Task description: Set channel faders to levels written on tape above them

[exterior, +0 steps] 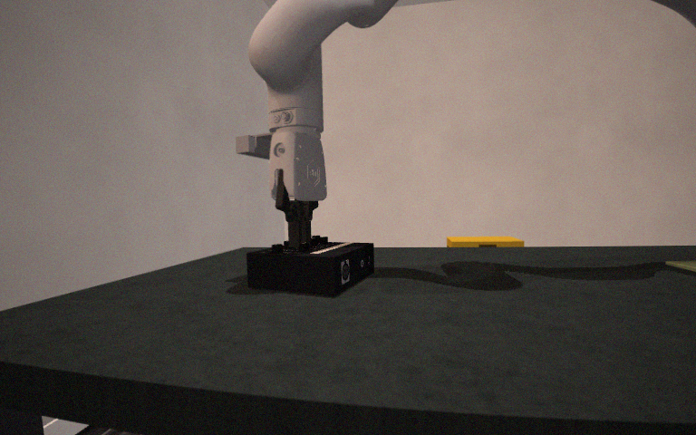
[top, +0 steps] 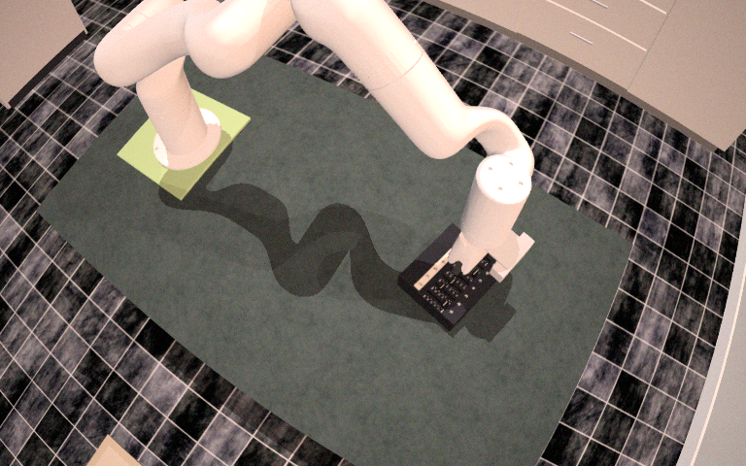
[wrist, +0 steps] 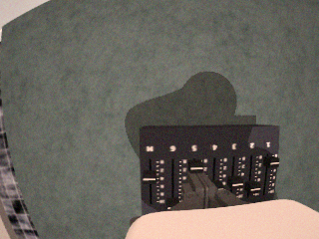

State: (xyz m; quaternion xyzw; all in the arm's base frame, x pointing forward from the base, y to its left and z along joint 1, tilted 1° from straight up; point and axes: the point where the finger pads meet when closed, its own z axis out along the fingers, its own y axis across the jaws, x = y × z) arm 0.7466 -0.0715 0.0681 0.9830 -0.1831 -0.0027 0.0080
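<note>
The black lighting desk (top: 434, 247) (exterior: 292, 272) (wrist: 209, 134) lies on the table. Its tape strip (top: 422, 282) (exterior: 331, 247) is too small to read and hidden in the wrist view. My gripper (top: 460, 269) (exterior: 299, 246) (wrist: 193, 184) is shut and empty, its tips low at the desk, close behind the channel 5 cap (wrist: 196, 166). That cap is near the numbered edge, as is the channel 1 cap (wrist: 271, 161). Caps 3 (wrist: 237, 183) and 2 (wrist: 254, 188) are farther along. Cap 6 (wrist: 172, 201) is farthest from the numbers. The master cap (wrist: 150, 177) is mid-slot. Cap 4 is largely hidden by the fingers.
The dark green table top (top: 352, 351) (exterior: 410, 333) (wrist: 75, 75) carries the desk and the arm's yellow-green base plate (top: 233, 117). A yellow box (exterior: 485, 241) shows beyond the table's far edge. Pale drawers (top: 605, 49) stand beyond the table.
</note>
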